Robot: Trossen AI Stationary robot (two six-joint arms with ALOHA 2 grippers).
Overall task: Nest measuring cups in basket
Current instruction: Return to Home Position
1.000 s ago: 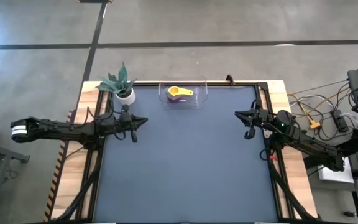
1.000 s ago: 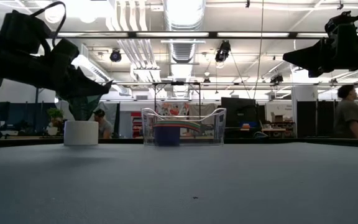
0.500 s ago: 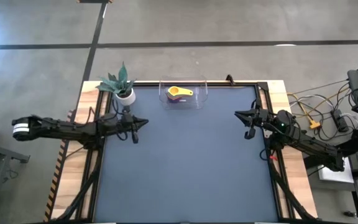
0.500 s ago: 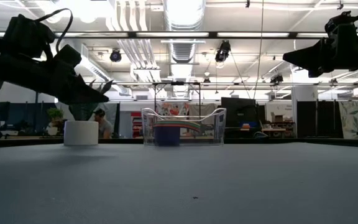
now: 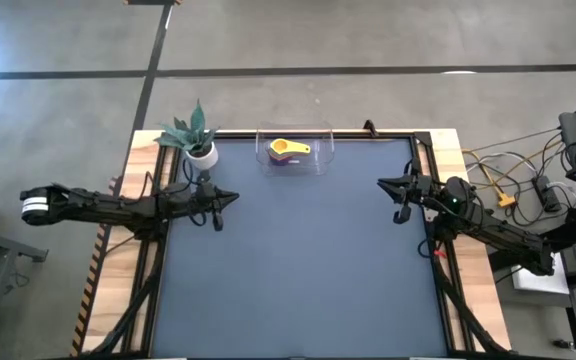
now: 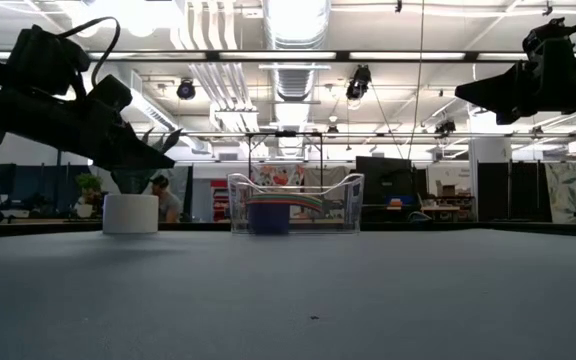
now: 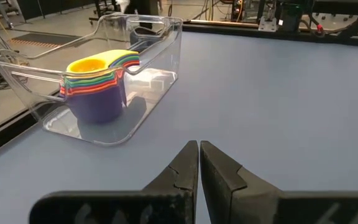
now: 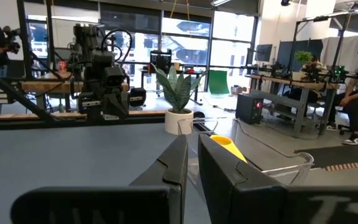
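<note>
The measuring cups [image 7: 98, 78] sit nested in one stack, yellow on top, inside the clear basket [image 5: 295, 150] at the table's far edge; the stack also shows in the high view [image 5: 288, 151] and the low view [image 6: 268, 212]. My left gripper [image 5: 230, 196] hangs shut and empty above the table's left side, near the plant pot. In its wrist view [image 7: 199, 146] the fingertips are together. My right gripper [image 5: 383, 183] hangs shut and empty above the table's right side; its wrist view [image 8: 192, 140] shows the fingertips nearly closed.
A small white pot with a plant [image 5: 196, 140] stands at the far left corner, just beyond my left gripper. People and workbenches show in the room behind the table. The blue table top [image 5: 298, 270] lies between the arms.
My left arm has sunk slightly; its gripper stays shut. My right arm has kept still.
</note>
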